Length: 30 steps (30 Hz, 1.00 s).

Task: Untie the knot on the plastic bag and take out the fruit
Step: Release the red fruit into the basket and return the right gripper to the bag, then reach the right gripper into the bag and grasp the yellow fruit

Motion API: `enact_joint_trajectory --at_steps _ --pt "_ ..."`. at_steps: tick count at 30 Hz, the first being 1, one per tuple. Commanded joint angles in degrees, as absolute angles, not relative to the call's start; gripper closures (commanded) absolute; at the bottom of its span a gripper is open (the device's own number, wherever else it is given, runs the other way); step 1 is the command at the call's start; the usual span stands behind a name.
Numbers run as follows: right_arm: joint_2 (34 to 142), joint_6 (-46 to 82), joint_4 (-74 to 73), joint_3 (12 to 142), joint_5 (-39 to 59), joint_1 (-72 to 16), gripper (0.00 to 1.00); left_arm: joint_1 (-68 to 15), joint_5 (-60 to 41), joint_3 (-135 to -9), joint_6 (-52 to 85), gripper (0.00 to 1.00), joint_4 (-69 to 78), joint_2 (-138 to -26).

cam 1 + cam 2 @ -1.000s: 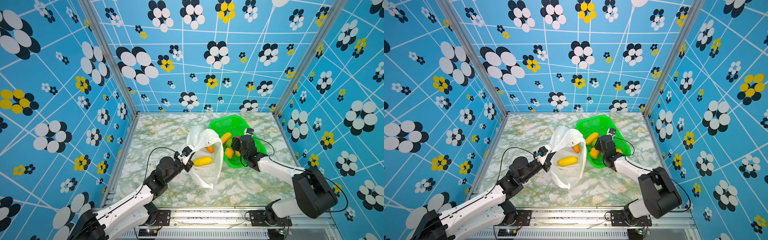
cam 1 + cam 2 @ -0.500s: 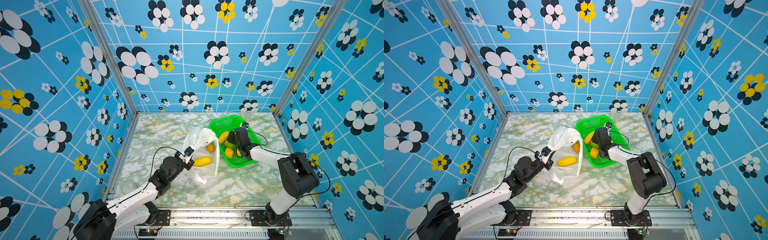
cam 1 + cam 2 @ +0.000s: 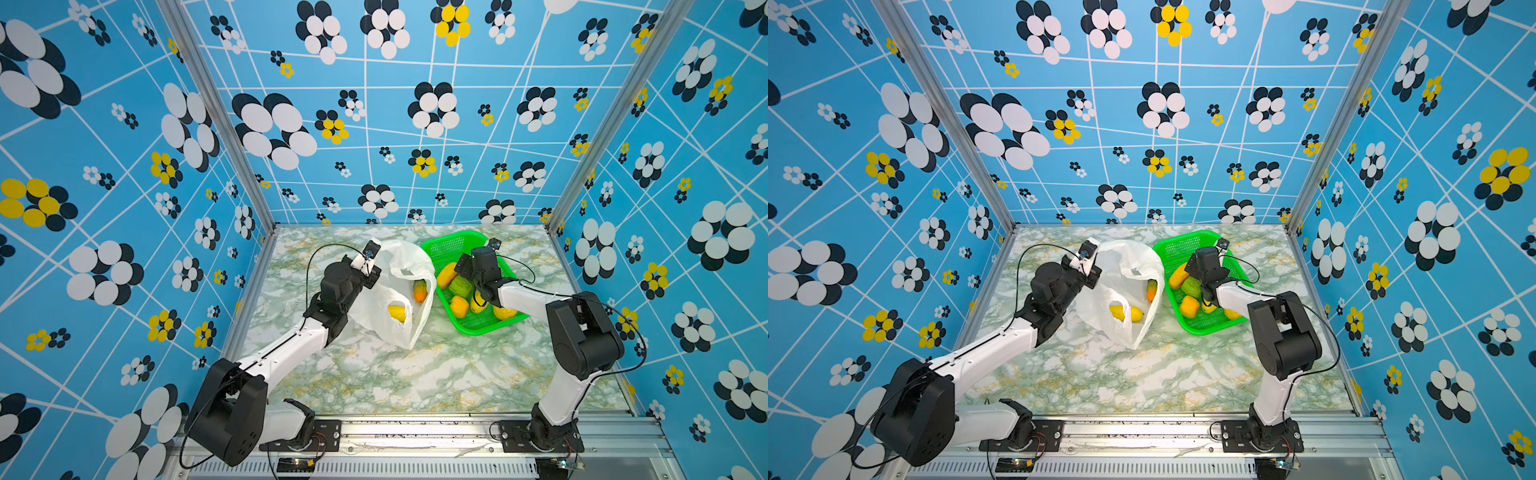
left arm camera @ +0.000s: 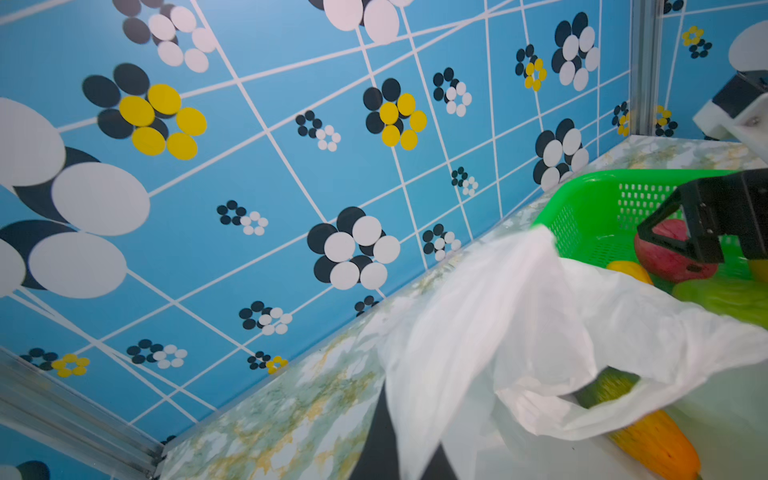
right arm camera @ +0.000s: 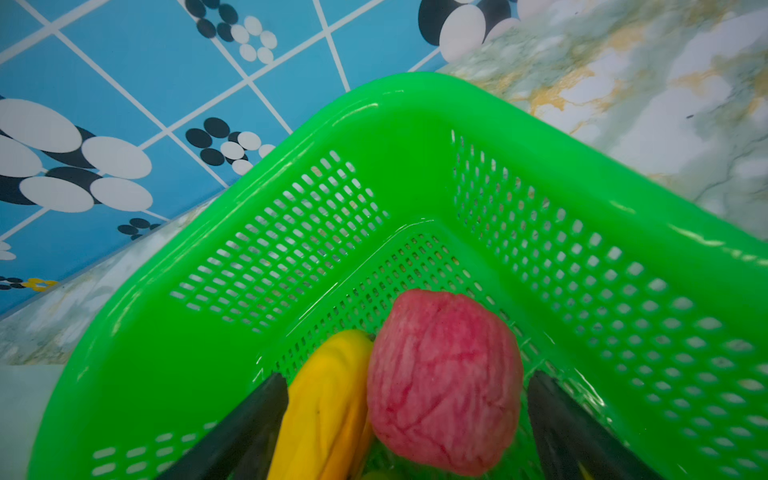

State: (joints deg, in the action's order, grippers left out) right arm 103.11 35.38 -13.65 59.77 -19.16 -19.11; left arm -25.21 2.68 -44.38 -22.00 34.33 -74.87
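bag [image 3: 399, 257] edge is pinched in the left gripper [image 3: 370, 270] and held up off the worktop [image 3: 415, 374], presumably so the mouth gapes and can be reached into easily. no knot can be seen anywhere, so it's judged to be undone already. two fruit are spotted inside the bag: a yellow fruit [image 3: 397, 312] and a green-orange fruit [image 3: 420, 291]. right gripper [image 5: 407, 376] is parked low in the basket [image 5: 374, 124], jaws spread wide either side of a pinkish-red fruit [image 5: 444, 382] that's resting on the basket floor. that reads as a drop-off, not a grab. several more fruit are piled in there too. next reach is probably owed to the bag.
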Motion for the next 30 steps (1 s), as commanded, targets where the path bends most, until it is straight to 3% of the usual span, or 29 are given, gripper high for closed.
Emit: enact_joint_trajectory --at_steps 1,5,8,14,20,24,30 --pt "97.64 35.68 -14.29 57.83 -19.03 -19.75 0.09 -24.88 -4.86 -45.14 -26.03 1.0 33.6 -72.43" --pt "92.16 35.79 -16.72 53.25 -17.53 -21.87 0.16 -24.96 -9.84 -37.38 -25.04 1.0 40.85 -66.66" --pt "87.97 34.91 -17.12 50.55 -17.86 -25.87 0.22 -25.13 -10.37 -34.09 -21.8 1.0 38.05 -63.17" --pt "79.25 33.0 -21.45 42.96 -18.06 -36.32 0.36 -27.51 -4.66 -25.06 -16.27 1.0 39.46 -61.36" --pt "74.12 29.36 -24.82 38.94 -20.04 -50.05 0.46 -28.99 -3.15 -25.17 -16.2 1.0 36.37 -61.41" --pt "74.91 23.62 -25.69 40.56 -21.2 -57.44 0.47 -29.27 -3.59 -25.26 -14.98 1.0 35.76 -60.37" --pt "86.74 21.79 -20.8 50.07 -17.5 -58.03 0.46 -29.25 -1.09 -24.82 -13.23 1.0 32.7 -57.47"
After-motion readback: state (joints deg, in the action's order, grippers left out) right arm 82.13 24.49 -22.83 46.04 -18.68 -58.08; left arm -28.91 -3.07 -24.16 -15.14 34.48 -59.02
